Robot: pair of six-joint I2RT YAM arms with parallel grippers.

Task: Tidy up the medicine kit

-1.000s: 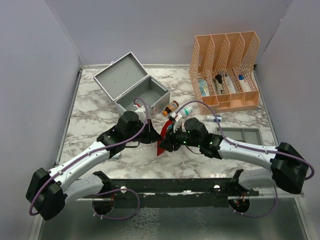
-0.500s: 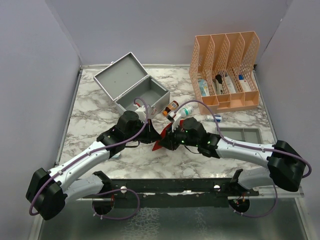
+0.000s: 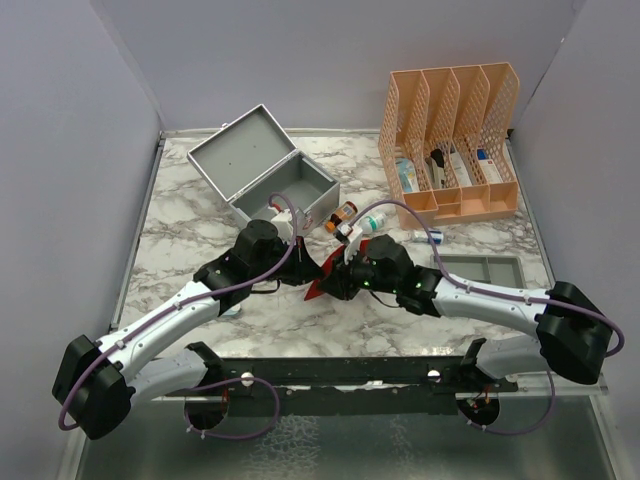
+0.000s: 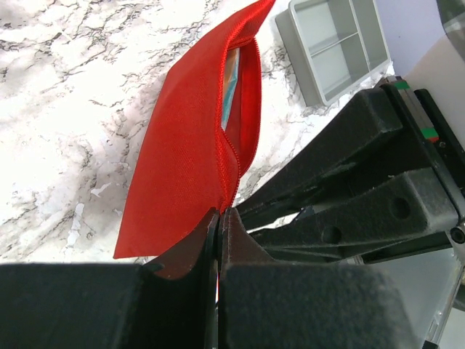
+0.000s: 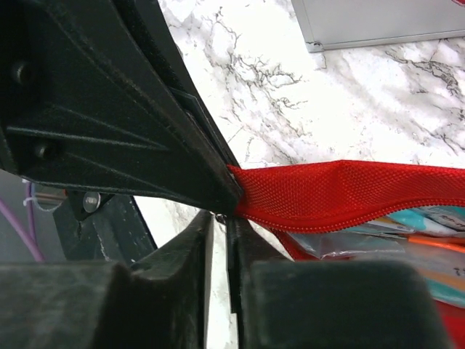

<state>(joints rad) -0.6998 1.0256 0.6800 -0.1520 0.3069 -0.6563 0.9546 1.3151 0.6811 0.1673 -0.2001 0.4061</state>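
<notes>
The medicine kit (image 3: 275, 182) is a grey metal box standing open at the back left, its lid tilted back; its lower corner shows in the right wrist view (image 5: 378, 22). A red zip pouch (image 3: 316, 286) is held above the table between both grippers. My left gripper (image 3: 305, 270) is shut on the pouch's corner (image 4: 189, 138). My right gripper (image 3: 337, 278) is closing on the small zipper pull at the pouch's end (image 5: 349, 193). The zipper is partly open, and packets show inside.
An orange mesh file organizer (image 3: 455, 140) with supplies stands at the back right. Two small bottles (image 3: 343, 215) lie between it and the kit, and a tube lies in front of the organizer. A shallow grey tray (image 3: 480, 270) lies at the right, also in the left wrist view (image 4: 338, 43).
My right gripper has shifted slightly left toward the left gripper, and the pouch's hanging end has swung left. My left grip is unchanged; my right gripper has closed further.
</notes>
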